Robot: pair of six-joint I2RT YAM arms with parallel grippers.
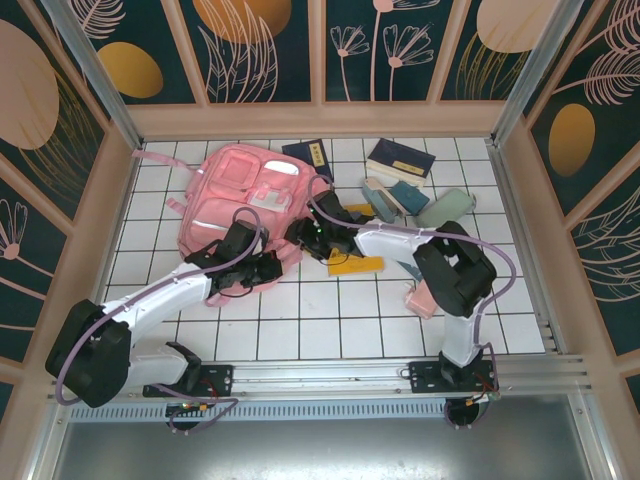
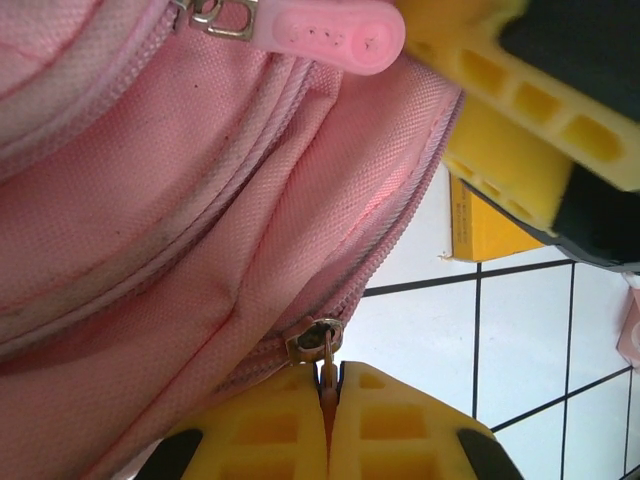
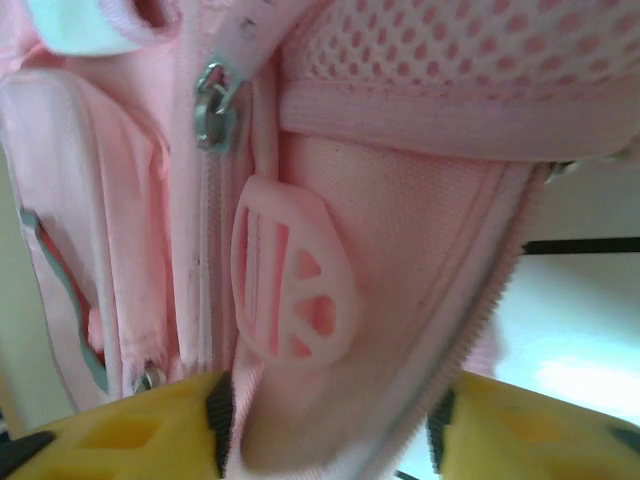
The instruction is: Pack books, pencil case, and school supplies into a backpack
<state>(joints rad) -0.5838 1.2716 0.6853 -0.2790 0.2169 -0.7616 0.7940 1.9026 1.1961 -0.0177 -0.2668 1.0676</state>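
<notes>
**White-tiled table, both grippers at the backpack's zip**

White square tiles with dark grout cover the table (image 1: 300, 330), which is fenced by dark teal wall panels painted with pale leaves and orange discs (image 1: 270, 50). The large soft pink fabric backpack (image 1: 225, 195) lies flat at the left-centre of the table with its front pockets facing up. Its long axis runs from the far side toward the arms, leaning a little to the left at the near end. Its pink straps (image 1: 152, 157) trail off the far-left corner.

The left gripper (image 1: 268, 268) sits at the backpack's near-right edge. In the left wrist view its yellow fingers (image 2: 270, 430) are pressed together on a small metal zipper pull (image 2: 318, 340) on the pink fabric (image 2: 150, 200).

The right gripper (image 1: 300, 235) meets the bag just beside it. In the right wrist view its yellow fingers (image 3: 140, 435) stand partway apart with the zip-edged pink fabric (image 3: 400, 200) between them. I cannot tell whether they pinch it. A pink rubber teardrop tab (image 3: 292, 290) hangs there below a metal slider (image 3: 215, 105).

The thin yellow book (image 1: 358, 266) lies just right of the bag under the right arm, long axis front to back. Two dark navy books (image 1: 310, 155) (image 1: 402, 158) lie near the far edge. Between them and the right arm lie a flat teal pad (image 1: 408, 196), a pale mint rounded pouch (image 1: 446, 207) and a narrow teal-and-beige bar (image 1: 378, 195). A small pink block (image 1: 422, 300) sits by the right arm's elbow.
</notes>
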